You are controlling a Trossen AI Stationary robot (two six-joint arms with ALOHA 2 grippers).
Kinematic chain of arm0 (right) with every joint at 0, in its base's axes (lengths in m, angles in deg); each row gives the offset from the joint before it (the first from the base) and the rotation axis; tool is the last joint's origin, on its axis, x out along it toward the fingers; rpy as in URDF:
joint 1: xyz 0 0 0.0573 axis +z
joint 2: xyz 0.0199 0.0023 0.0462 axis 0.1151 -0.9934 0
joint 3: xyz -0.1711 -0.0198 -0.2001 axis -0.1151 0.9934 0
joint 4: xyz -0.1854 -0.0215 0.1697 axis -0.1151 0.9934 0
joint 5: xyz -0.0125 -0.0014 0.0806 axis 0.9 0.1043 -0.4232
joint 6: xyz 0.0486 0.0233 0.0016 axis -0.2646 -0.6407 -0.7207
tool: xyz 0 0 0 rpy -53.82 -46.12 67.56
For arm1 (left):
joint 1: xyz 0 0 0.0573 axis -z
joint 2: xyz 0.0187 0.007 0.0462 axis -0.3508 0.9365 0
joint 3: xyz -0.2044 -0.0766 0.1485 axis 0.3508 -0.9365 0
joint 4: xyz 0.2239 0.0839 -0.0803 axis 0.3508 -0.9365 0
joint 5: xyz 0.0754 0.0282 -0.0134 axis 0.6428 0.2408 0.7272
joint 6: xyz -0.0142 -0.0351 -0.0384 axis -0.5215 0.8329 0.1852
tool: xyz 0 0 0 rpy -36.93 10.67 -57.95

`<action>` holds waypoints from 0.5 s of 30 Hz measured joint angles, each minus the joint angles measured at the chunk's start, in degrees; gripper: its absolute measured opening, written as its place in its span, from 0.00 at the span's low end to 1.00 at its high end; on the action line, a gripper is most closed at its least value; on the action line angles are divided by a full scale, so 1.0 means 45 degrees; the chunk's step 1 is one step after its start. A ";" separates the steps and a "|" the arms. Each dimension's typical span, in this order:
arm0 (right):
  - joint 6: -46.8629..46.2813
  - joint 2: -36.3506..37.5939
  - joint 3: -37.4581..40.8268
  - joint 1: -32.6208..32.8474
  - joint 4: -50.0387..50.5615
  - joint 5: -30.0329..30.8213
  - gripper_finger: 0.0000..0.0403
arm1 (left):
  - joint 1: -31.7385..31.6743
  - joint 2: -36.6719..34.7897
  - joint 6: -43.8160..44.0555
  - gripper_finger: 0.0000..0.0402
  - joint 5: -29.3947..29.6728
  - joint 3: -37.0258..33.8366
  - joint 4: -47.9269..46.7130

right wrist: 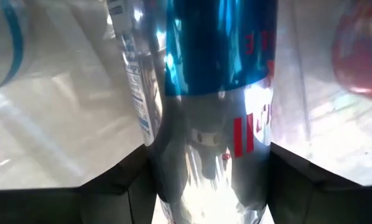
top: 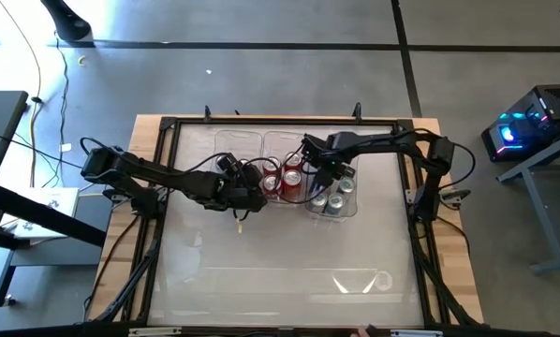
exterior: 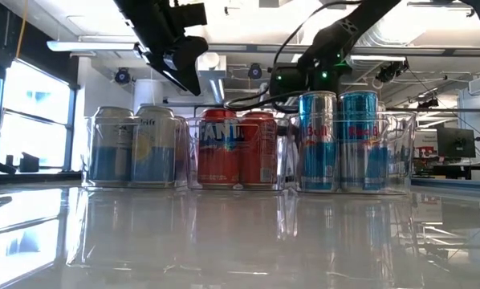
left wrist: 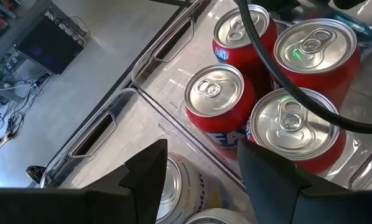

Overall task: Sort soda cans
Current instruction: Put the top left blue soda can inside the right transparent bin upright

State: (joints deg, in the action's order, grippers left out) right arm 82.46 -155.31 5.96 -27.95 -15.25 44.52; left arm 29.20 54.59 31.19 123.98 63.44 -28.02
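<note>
Right gripper pinches a blue-silver Red Bull can in the right bin; left gripper spread above the pale cans.

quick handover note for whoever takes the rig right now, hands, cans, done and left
Right hand: fingers on either side of a blue and silver can, over the right bin; whether it grips, unclear.
Left hand: open, empty, above the left bin where pale cans stand.
Red cans: four upright in the middle bin.
Done: every can visible is in a bin by colour.
Left: settle and release the blue can, then pull both arms back.
</note>
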 joint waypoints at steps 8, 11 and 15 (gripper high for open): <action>-0.0693 0.0694 -0.0954 0.0492 0.2071 0.1728 0.53 | 0.0000 0.0000 -0.0102 0.47 0.0086 0.0000 0.0105; -0.1046 0.0951 -0.1346 0.0624 0.2612 0.2465 0.53 | 0.0000 0.0000 -0.0107 0.47 0.0131 0.0000 0.0145; -0.1411 0.1484 -0.1711 0.0682 0.3046 0.3293 0.53 | 0.0000 0.0000 -0.0121 0.47 0.0198 0.0000 0.0214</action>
State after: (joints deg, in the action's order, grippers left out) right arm 76.11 -148.63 -1.74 -24.88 -1.55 59.34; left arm 29.20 54.59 30.64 124.87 63.44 -27.06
